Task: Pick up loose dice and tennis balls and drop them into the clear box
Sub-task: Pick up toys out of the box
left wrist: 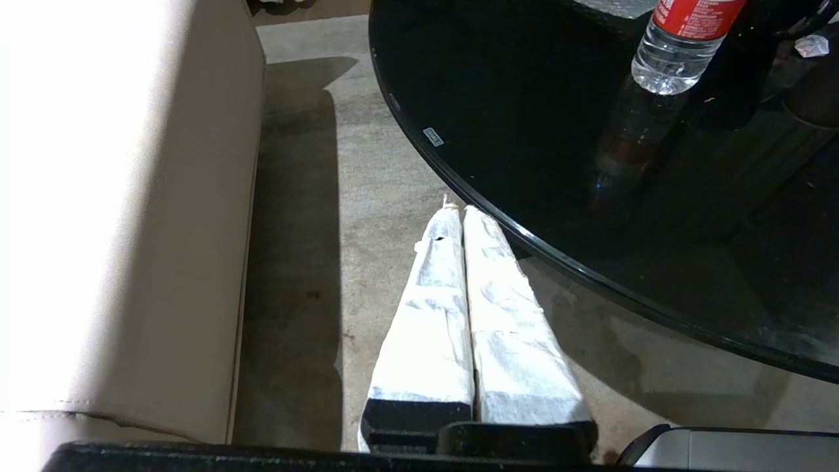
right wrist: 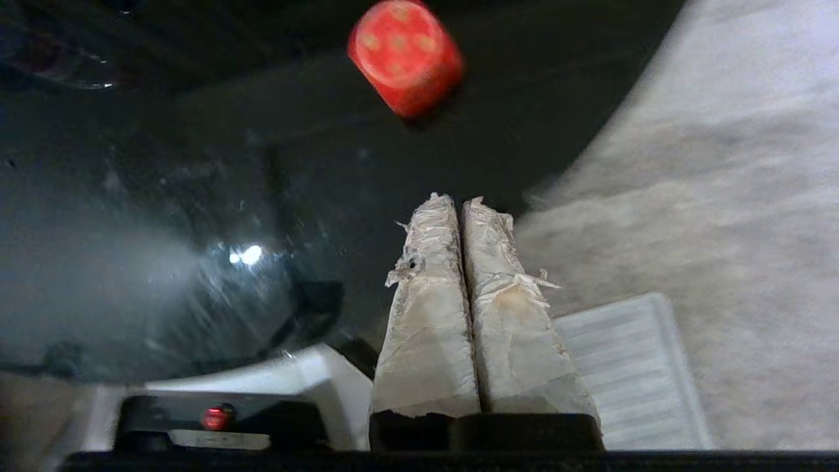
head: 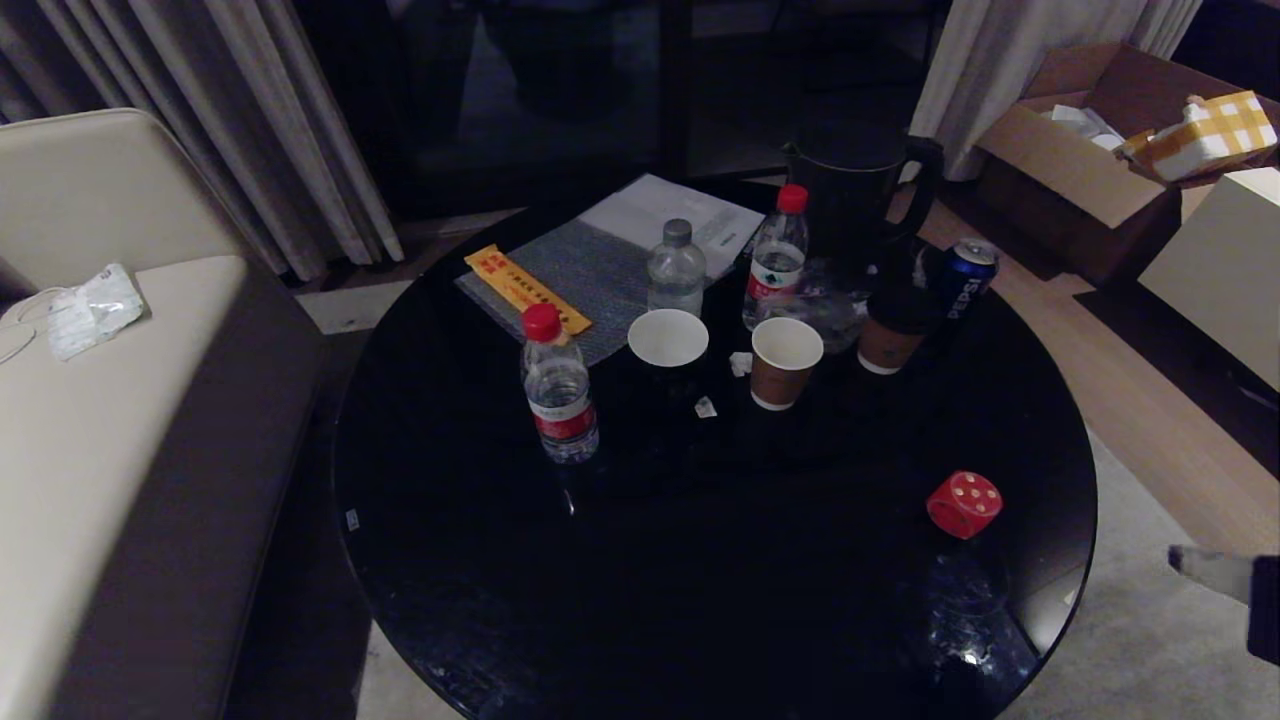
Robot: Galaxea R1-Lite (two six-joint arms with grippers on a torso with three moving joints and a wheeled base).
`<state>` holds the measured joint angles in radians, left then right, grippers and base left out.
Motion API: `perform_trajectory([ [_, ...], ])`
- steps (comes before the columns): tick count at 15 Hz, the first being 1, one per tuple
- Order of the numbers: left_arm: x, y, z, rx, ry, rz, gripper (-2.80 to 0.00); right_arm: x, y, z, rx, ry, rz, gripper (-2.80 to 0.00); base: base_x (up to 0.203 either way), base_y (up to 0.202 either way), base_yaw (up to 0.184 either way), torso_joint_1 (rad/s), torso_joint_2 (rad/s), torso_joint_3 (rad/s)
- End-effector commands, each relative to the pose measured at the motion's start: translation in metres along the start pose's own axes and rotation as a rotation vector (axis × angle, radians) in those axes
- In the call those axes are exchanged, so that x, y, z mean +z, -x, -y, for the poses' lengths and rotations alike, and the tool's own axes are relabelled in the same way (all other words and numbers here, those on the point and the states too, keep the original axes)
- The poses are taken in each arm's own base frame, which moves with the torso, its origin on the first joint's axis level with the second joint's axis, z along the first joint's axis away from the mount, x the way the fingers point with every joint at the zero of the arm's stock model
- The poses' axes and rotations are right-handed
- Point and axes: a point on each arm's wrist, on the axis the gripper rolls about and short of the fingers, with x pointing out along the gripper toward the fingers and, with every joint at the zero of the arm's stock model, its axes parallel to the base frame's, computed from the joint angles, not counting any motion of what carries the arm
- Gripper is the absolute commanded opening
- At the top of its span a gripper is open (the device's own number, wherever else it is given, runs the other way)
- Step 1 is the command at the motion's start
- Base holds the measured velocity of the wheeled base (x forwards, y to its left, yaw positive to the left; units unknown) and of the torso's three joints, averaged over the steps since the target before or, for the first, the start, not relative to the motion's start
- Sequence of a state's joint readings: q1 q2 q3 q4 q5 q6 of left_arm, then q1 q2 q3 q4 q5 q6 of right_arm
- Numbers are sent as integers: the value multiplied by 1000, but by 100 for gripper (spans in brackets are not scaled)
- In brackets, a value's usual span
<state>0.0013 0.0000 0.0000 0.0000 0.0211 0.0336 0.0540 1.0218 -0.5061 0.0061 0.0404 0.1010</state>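
**Right arm lines up on the red die**

The round black table (head: pixel 700 600) carries bottles and cups; the red die (head: pixel 964 504) sits alone near its right edge. The right gripper (right wrist: pixel 457 204) hangs just off that edge, pressed shut, empty. It should spread wide, then straddle the die squarely. No clear box shows.

Both grippers closed and empty.
The right gripper (right wrist: pixel 457 200) appears at the right edge of the head view (head: pixel 1180 560), its white-wrapped fingers (right wrist: pixel 426 314) pressed flat together, holding nothing. The left gripper (left wrist: pixel 457 208) is seen only from its own wrist, its wrapped fingers (left wrist: pixel 432 308) likewise pressed together and empty.
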Motion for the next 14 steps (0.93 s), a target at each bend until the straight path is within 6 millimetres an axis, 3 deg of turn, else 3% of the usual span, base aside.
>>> perform_trajectory([
  [1, 0, 0, 0, 1, 0, -3, -280, 6, -51, -4, 15, -4, -147, -280, 0, 0, 0, 0, 0, 0],
  [2, 0, 0, 0, 1, 0, -3, -280, 9, -59, -5, 27, -5, -158, 0, 0, 0, 0, 0, 0, 0],
  [8, 0, 0, 0, 1, 0, -3, -280, 25, -106, -20, 93, 30, -173, 0, 0, 0, 0, 0, 0, 0],
  [14, 0, 0, 0, 1, 0, -3, -280, 20, -143, -22, 132, 160, -182, 0, 0, 0, 0, 0, 0, 0],
])
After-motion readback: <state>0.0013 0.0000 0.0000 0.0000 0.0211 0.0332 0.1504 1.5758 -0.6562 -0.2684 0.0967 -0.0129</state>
